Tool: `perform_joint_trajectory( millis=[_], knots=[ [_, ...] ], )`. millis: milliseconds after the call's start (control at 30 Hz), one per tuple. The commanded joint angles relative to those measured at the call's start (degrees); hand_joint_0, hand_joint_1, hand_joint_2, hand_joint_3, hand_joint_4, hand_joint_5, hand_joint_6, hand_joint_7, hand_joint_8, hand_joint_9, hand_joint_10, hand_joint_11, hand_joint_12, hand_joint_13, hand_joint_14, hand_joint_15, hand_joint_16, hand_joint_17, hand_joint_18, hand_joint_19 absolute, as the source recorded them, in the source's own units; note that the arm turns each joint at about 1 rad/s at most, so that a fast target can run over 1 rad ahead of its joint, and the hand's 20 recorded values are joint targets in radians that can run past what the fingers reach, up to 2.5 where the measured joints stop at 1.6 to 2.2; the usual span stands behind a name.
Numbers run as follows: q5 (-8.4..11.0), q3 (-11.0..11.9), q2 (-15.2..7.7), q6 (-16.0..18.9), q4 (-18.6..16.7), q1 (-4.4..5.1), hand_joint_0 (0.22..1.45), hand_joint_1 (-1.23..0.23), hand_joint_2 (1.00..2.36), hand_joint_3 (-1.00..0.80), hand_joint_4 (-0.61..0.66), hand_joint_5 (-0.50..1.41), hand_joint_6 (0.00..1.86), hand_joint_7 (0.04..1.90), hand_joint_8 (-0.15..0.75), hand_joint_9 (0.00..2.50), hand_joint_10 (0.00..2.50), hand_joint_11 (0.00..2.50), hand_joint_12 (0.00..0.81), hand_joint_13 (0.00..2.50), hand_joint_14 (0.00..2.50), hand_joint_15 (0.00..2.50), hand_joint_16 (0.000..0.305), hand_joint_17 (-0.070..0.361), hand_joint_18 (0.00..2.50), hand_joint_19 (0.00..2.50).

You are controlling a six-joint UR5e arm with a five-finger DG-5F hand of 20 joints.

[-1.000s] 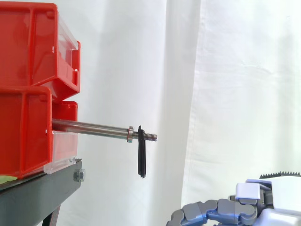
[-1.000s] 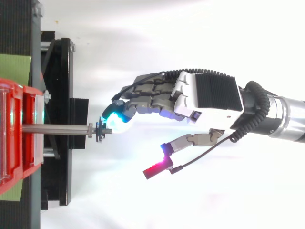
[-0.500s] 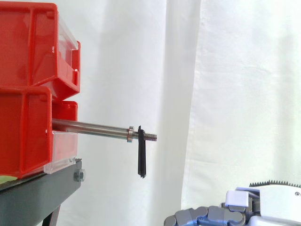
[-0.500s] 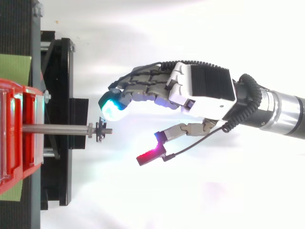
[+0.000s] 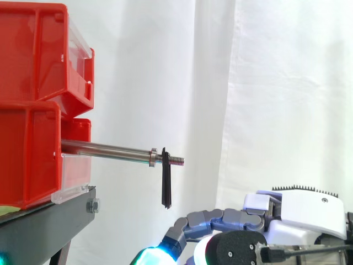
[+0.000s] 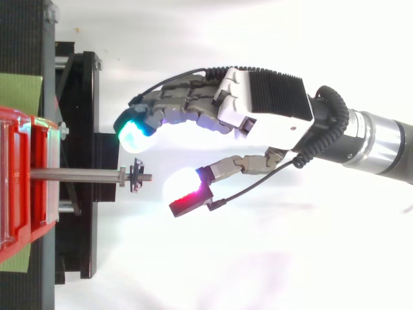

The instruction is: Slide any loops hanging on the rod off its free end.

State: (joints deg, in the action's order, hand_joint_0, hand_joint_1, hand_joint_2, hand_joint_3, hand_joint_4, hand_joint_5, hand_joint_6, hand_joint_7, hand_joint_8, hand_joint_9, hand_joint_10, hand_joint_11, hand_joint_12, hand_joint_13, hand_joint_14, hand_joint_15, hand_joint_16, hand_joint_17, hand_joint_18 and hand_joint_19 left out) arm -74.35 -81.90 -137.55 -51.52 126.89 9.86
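Nearest the side camera, the hand [image 5: 298, 212] lies low, beneath the level of the rod. Its fingers are gently curved, spread apart from the thumb [image 6: 242, 165], and hold nothing. From above, the glowing cyan fingertips [image 6: 132, 134] stand to one side of the rod's end and the thumb to the other, so the tip points into the gap between them, touching neither. Next comes the loop [image 5: 166, 185], which hangs on the rod [image 5: 105, 150] just outboard of a metal collar [image 5: 153, 157] and near the free end. The likely risk is that the thick pads meet the loop from the free-end side and drive it back against the collar instead of off. It could also snag on the screw thread, or swing and twist away from a glancing touch. The loop is thin, flat and matt black, and hangs straight down, edge-on in the side view. The rod is a smooth, polished round bar that narrows to a short threaded stub [image 5: 176, 160]. Behind it, the red bins [image 5: 33, 110] are glossy moulded plastic with clear front panels, stacked on a black stand [image 5: 49, 226] fixed with a bolt. Farthest back, the white curtain [image 5: 276, 83] falls in soft vertical folds.
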Motion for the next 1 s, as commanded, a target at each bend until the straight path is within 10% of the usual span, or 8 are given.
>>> perform_joint_trajectory(
  millis=[0,967],
  knots=[
    [-0.53,0.9,0.0,0.0,0.8,-0.02,0.52,-0.5,1.0,-0.45,0.22,-0.2,0.5,0.91,0.272,0.63,0.01,0.31,0.284,0.61,0.0,0.04,0.036,0.08,0.51,0.2],
    [-2.82,2.5,0.0,4.8,2.0,-0.11,0.53,-0.5,1.0,-0.45,0.23,-0.18,0.5,0.97,0.269,0.63,0.01,0.31,0.283,0.62,0.0,0.04,0.035,0.079,0.53,0.22]
  ],
)
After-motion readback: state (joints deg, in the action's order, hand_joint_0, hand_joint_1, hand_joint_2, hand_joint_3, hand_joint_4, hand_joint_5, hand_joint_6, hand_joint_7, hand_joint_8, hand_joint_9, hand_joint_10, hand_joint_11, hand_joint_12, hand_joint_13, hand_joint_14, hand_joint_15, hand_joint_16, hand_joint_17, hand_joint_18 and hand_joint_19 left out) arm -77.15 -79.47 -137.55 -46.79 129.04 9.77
